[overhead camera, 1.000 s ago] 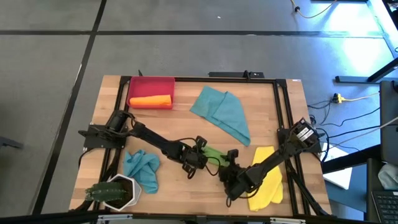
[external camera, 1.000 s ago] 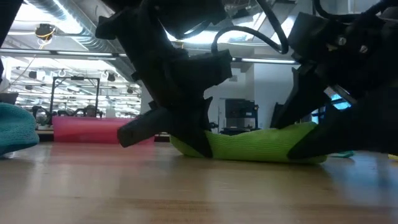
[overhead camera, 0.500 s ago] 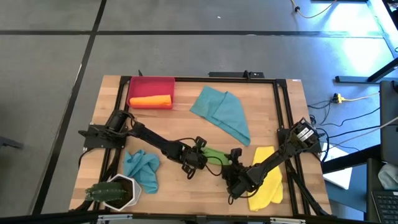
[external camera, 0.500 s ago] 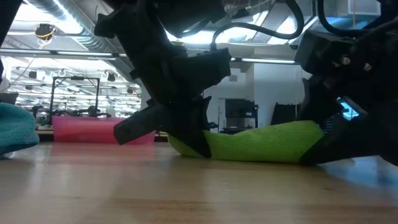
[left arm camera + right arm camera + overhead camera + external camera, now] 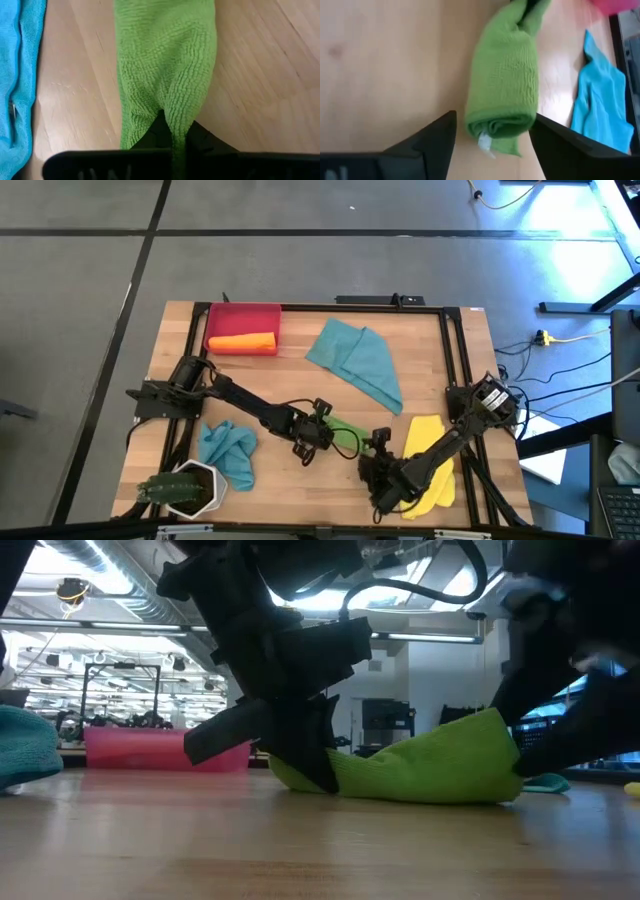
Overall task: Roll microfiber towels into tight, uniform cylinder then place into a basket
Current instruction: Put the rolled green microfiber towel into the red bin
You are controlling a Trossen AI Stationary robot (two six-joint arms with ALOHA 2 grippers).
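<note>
Green towel (image 5: 505, 85), a nubby microfiber roll with a small white tag at 1 end, lies on the smooth wooden table (image 5: 300, 380) between both arms. Left claw (image 5: 172, 132) pinches 1 end; right claw (image 5: 492, 135) stands spread at the other.

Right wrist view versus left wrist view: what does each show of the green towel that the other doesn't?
Only the right wrist view shows the green towel's rolled end with its white tag, between the open right gripper's fingers, untouched. Only the left wrist view shows close up the left gripper shut on the towel's other end. Both show the green roll lying on the wooden table, a teal-blue towel beside it.
</note>
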